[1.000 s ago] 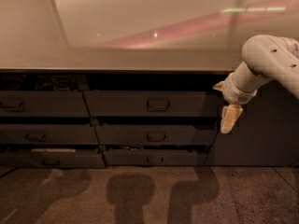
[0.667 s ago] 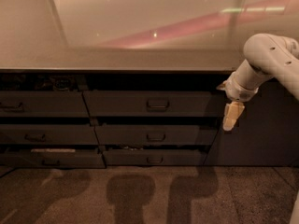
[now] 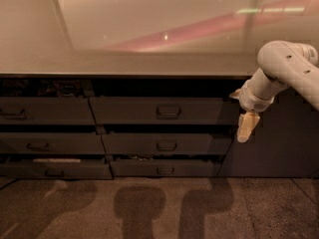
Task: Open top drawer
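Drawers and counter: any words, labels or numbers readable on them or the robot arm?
None readable on the top drawer, the other drawer fronts, the counter or the arm.
The pale strip in the bottom-left drawer shows no legible text.
The gripper hangs right of the top drawer, unmarked.

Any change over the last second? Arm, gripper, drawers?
Nothing visibly changed. The gripper hangs pointing down just past the right end of the top drawer, well to the right of its handle, the same place as a second ago. It has not taken hold of anything. The top drawer and the other drawers sit as they did before.
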